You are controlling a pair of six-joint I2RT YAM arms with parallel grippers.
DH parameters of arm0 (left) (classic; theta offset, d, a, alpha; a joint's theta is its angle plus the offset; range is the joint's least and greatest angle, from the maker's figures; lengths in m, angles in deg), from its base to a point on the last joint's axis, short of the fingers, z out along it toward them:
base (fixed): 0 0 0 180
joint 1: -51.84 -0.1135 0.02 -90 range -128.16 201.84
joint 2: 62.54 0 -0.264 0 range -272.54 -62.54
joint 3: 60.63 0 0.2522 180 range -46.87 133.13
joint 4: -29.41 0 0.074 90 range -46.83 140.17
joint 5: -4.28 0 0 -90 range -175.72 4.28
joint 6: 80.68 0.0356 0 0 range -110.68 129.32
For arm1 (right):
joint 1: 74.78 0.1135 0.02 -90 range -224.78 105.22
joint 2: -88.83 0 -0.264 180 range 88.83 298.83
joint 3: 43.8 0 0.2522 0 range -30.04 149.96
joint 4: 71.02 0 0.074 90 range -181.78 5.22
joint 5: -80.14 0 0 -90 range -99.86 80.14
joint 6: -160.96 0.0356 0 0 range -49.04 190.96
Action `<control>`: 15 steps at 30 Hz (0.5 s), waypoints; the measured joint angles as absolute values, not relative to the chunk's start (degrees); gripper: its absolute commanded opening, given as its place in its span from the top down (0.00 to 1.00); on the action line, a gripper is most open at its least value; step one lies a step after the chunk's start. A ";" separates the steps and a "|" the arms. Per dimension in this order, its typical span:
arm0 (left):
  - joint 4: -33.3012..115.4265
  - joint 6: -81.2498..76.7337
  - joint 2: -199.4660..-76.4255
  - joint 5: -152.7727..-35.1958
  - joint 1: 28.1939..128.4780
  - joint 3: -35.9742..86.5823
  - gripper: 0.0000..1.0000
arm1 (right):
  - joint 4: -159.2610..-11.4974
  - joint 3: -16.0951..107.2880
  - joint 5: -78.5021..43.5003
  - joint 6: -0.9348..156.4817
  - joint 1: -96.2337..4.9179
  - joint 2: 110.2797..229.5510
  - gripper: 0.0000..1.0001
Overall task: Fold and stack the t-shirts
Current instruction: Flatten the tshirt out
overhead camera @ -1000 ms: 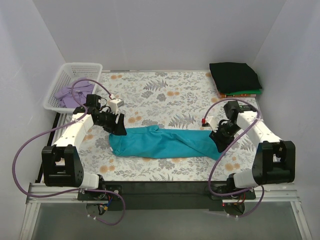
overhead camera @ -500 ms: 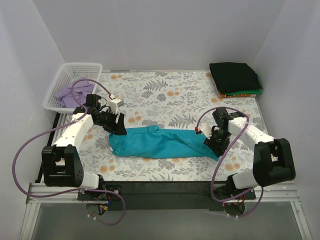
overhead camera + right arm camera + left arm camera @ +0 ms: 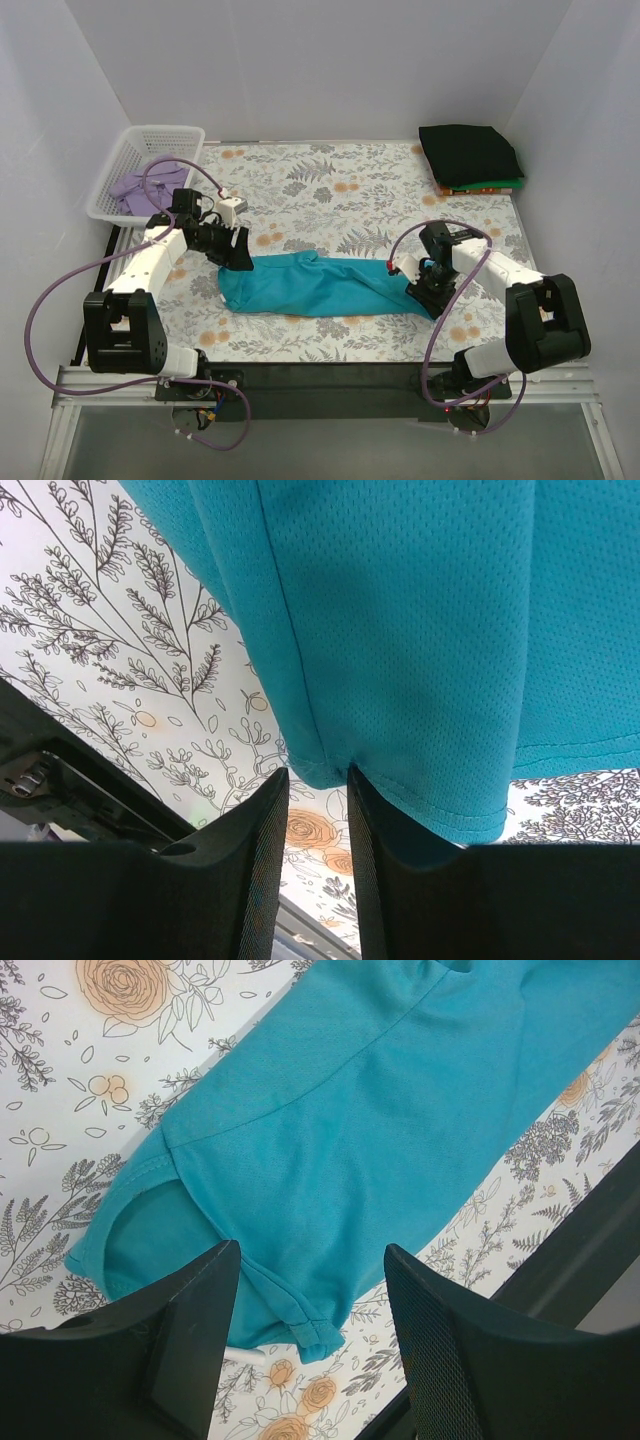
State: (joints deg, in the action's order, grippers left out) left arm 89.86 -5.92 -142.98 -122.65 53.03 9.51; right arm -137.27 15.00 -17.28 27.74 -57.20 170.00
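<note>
- The desk (image 3: 330,190) under its floral cloth carries everything.
- The teal t-shirt (image 3: 320,288) lies in a long, rumpled band across the near middle of the desk, between my two arms.
- The black t-shirt (image 3: 470,153) sits folded at the far right corner, on top of green and orange-red edges (image 3: 495,186).
- The white basket (image 3: 150,135) stands at the far left corner with the lavender t-shirt (image 3: 135,190) inside it.
- My left gripper (image 3: 312,1260) hangs over the sleeve end of the teal t-shirt, fingers spread wide, holding nothing.
- My right gripper (image 3: 318,780) is at the other end, fingers drawn almost together, closing on the teal hem where it dips between them.
</note>
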 measured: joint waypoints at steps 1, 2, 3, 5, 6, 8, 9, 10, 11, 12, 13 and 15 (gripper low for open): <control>89.86 -5.92 -142.98 -122.67 53.03 9.47 0.41 | -137.23 15.00 -17.28 27.78 -57.11 170.00 0.65; 89.84 -5.92 -142.98 -122.65 53.03 9.38 0.41 | -137.21 15.00 -17.28 27.78 -57.05 170.00 0.69; 89.86 -5.92 -142.98 -122.65 53.03 9.32 0.41 | -137.14 14.98 -17.26 27.82 -57.00 170.00 0.72; 89.84 -5.95 -142.98 -122.65 53.03 9.23 0.41 | -136.64 14.63 -17.13 28.04 -56.74 170.07 0.91; 89.84 -6.03 -142.98 -122.65 53.03 9.23 0.41 | -136.36 14.36 -17.00 28.17 -56.70 170.13 0.98; 89.69 -6.43 -142.98 -122.67 53.03 9.23 0.41 | -135.96 14.04 -16.60 28.65 -56.68 170.46 0.99; 89.56 -6.78 -142.98 -122.65 53.03 9.23 0.41 | -135.79 14.01 -16.38 28.76 -56.65 170.61 0.99; 89.40 -7.19 -143.01 -122.65 53.03 9.25 0.41 | -135.66 14.01 -16.23 28.81 -56.65 170.63 0.99; 89.36 -7.67 -143.18 -122.74 53.03 9.36 0.41 | -135.55 14.01 -16.12 28.83 -56.65 170.57 0.99; 89.34 -8.22 -143.57 -122.91 53.03 9.71 0.41 | -135.55 14.01 -15.97 28.83 -56.65 170.48 0.99; 89.21 -8.72 -144.19 -123.04 53.03 10.21 0.41 | -135.57 14.01 -15.90 28.81 -56.65 170.22 0.99; 88.03 -10.10 -146.46 -123.04 53.05 11.59 0.42 | -135.63 14.04 -15.75 28.83 -56.65 169.26 0.99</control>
State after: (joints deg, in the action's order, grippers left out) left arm 88.03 -10.10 -146.46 -123.04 53.05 11.59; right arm -135.63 14.04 -15.75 28.83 -56.65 169.26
